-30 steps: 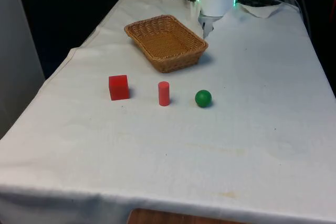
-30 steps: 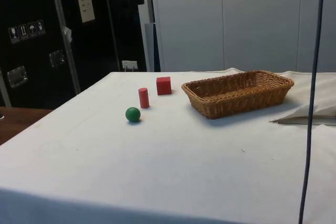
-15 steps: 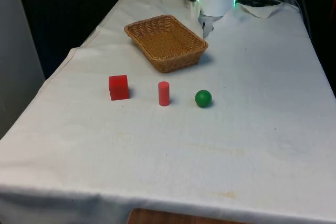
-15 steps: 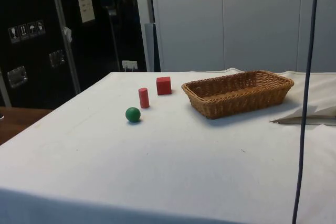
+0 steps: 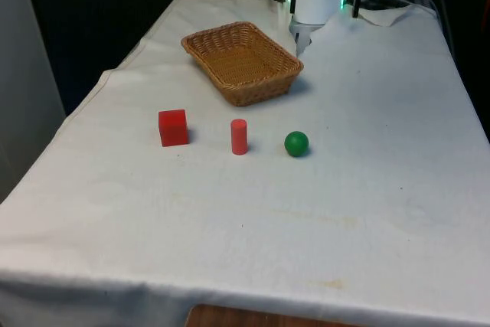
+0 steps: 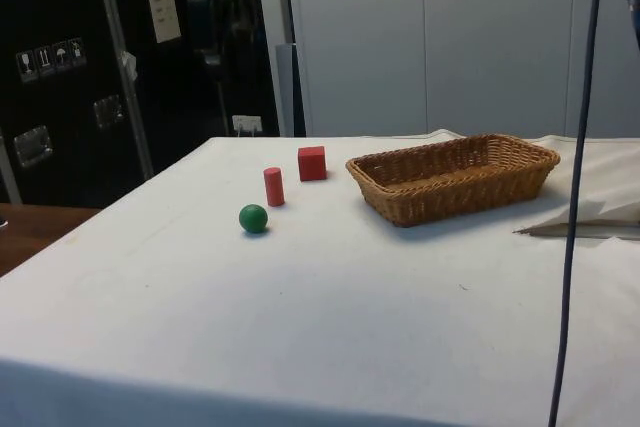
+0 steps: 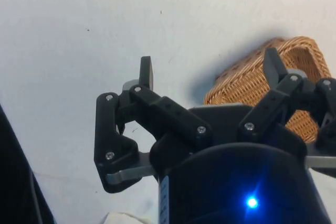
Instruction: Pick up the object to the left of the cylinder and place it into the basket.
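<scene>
Currently: black two-finger pincer (image 7: 207,80) spread wide, empty, high above cloth beside woven wicker basket (image 5: 242,60). Red cube (image 5: 173,127) on white-clothed table (image 5: 367,189), at red cylinder's (image 5: 239,136) left in front view, well beyond basket from pincer.

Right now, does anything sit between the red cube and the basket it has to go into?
Nothing visible does. In the front view, bare cloth lies between the red cube and the basket; the red cylinder and green ball stand off to the front view's right.
</scene>
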### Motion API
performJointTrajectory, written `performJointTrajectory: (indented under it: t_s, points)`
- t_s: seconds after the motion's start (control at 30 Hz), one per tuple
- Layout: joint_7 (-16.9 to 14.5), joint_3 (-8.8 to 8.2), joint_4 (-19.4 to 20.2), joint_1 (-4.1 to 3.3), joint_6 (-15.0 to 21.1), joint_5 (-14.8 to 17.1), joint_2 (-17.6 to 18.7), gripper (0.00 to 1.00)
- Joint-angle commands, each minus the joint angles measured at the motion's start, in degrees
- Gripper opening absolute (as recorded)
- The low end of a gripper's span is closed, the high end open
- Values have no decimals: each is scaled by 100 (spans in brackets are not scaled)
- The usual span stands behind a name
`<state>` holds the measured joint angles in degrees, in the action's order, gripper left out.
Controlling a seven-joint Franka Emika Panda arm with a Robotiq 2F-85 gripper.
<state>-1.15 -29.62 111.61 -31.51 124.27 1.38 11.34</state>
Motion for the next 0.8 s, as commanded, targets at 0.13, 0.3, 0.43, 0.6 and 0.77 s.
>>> performJointTrajectory:
  t_s: [0.13, 0.3, 0.43, 0.6, 0.77]
  points:
    - [-86, 11, 132, 17, 286, 63, 34, 100]
    - [-109, 0, 281, 17, 539, 40, 86, 100]
    - [-241, 23, 395, 52, 814, 172, 126, 100]
    - [-367, 29, 498, 74, 1049, 309, 183, 100]
    - [-590, 34, 584, 103, 1232, 596, 252, 100]
